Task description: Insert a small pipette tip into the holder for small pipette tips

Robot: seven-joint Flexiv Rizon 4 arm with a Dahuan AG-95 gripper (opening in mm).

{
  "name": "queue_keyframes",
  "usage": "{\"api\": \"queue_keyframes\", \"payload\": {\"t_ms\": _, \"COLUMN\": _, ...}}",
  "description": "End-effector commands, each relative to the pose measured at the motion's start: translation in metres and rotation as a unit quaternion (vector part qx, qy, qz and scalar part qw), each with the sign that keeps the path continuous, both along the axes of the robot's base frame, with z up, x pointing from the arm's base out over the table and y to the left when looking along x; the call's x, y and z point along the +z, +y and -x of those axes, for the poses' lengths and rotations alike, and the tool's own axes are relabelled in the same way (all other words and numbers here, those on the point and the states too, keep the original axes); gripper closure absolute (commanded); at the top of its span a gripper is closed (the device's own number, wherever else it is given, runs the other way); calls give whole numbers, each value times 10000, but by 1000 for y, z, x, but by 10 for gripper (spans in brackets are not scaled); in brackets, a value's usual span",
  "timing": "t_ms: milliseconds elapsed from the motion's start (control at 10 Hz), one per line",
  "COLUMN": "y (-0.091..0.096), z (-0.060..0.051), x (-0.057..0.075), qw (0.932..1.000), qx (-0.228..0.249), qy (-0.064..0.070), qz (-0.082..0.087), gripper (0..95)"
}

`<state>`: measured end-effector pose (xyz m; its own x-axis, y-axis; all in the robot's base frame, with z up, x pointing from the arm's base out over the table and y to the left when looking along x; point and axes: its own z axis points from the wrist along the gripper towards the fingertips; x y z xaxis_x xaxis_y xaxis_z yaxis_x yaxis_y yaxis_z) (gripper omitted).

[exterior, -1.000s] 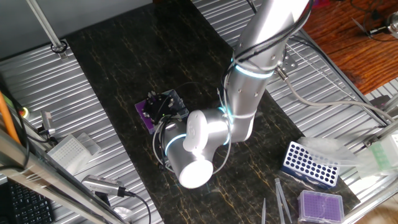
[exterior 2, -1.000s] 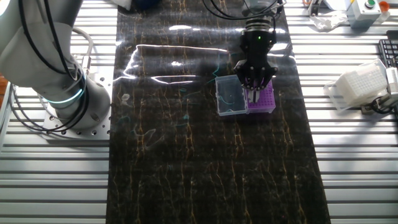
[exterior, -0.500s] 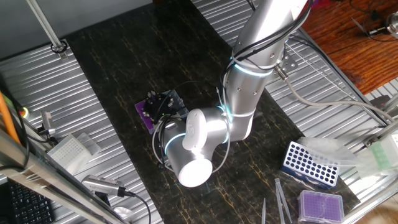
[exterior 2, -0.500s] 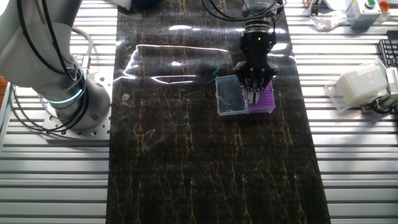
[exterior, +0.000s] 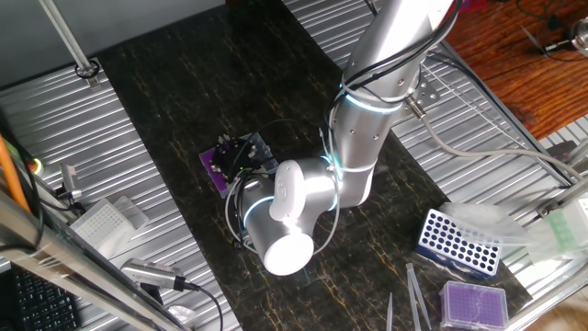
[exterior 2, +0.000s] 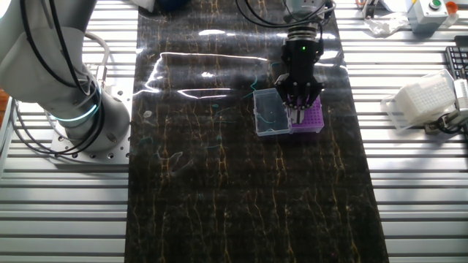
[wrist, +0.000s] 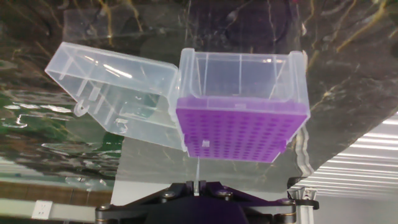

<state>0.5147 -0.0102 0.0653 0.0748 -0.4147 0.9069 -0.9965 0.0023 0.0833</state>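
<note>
The holder for small pipette tips [wrist: 239, 127] is a clear square box with a vivid purple grid on top. Its clear lid [wrist: 115, 93] hangs open to the left. My gripper [wrist: 194, 185] is shut on a thin translucent small pipette tip [wrist: 197, 169], which points at the near left part of the grid. Whether its end is inside a hole I cannot tell. In the other fixed view the gripper [exterior 2: 300, 111] reaches at a strong tilt over the holder [exterior 2: 312, 121], beside the lid [exterior 2: 268, 113]. In one fixed view the arm hides most of the holder [exterior: 215, 167].
A blue rack with round holes [exterior: 457, 244], a paler purple-topped box [exterior: 473, 303] and tweezers [exterior: 415, 294] lie on the dark mat at the lower right. A white tip box [exterior 2: 423, 99] sits beside the dark mat. The robot base [exterior 2: 73, 109] stands on the mat's other side.
The gripper has shifted very slightly over the holder with the tip still in it. The holder and its lid have stayed put.
</note>
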Motion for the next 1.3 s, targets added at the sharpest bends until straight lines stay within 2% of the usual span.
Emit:
{"api": "queue_keyframes", "payload": {"t_ms": 100, "y": 0, "z": 0, "x": 0, "qw": 10000, "qx": -5, "qy": 16, "qz": 14, "gripper": 950}}
{"api": "queue_keyframes", "payload": {"t_ms": 300, "y": 0, "z": 0, "x": 0, "qw": 10000, "qx": -7, "qy": 2, "qz": -13, "gripper": 950}}
{"api": "queue_keyframes", "payload": {"t_ms": 500, "y": 0, "z": 0, "x": 1, "qw": 10000, "qx": -18, "qy": 52, "qz": 21, "gripper": 570}}
{"api": "queue_keyframes", "payload": {"t_ms": 600, "y": 0, "z": 0, "x": 1, "qw": 10000, "qx": -29, "qy": 75, "qz": 37, "gripper": 570}}
{"api": "queue_keyframes", "payload": {"t_ms": 700, "y": 0, "z": 0, "x": 1, "qw": 9999, "qx": -41, "qy": 114, "qz": 42, "gripper": 380}}
{"api": "queue_keyframes", "payload": {"t_ms": 1000, "y": 1, "z": 1, "x": 4, "qw": 9999, "qx": -47, "qy": 131, "qz": 45, "gripper": 380}}
{"api": "queue_keyframes", "payload": {"t_ms": 1100, "y": 3, "z": 3, "x": 9, "qw": 9999, "qx": -56, "qy": 102, "qz": -6, "gripper": 380}}
{"api": "queue_keyframes", "payload": {"t_ms": 1200, "y": 4, "z": 5, "x": 17, "qw": 9999, "qx": -95, "qy": -54, "qz": -96, "gripper": 570}}
{"api": "queue_keyframes", "payload": {"t_ms": 1300, "y": 6, "z": 7, "x": 22, "qw": 9992, "qx": -194, "qy": -289, "qz": -176, "gripper": 760}}
